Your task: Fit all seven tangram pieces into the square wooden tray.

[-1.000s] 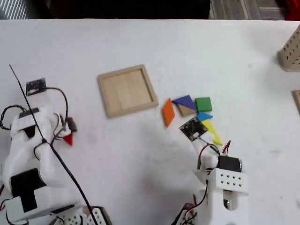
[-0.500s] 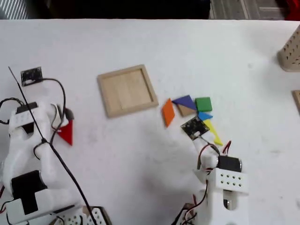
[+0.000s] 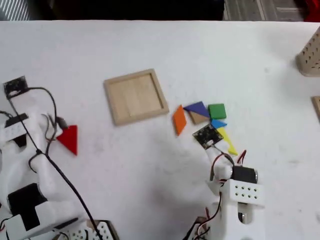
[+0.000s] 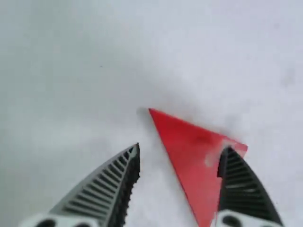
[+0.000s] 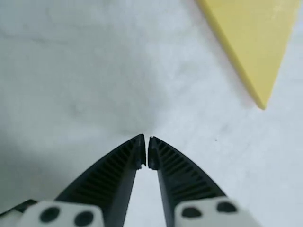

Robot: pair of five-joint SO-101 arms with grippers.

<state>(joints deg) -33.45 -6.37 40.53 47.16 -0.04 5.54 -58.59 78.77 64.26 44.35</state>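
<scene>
Retreat of the left arm has uncovered the red triangle (image 3: 70, 139), flat on the counter (image 3: 150, 50) well left of the empty tray (image 3: 110, 101); left end effector (image 4: 182, 149) spread, released, so nothing is placed yet; right end effector (image 5: 147, 142) clenched, empty; the triangle's long edge runs far-to-near facing the tray, apex pointing away.

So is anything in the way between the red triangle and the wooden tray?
No, nothing visible is. Just bare white table lies between the red triangle and the wooden tray. The other coloured pieces sit on the tray's far side, away from that path.
</scene>
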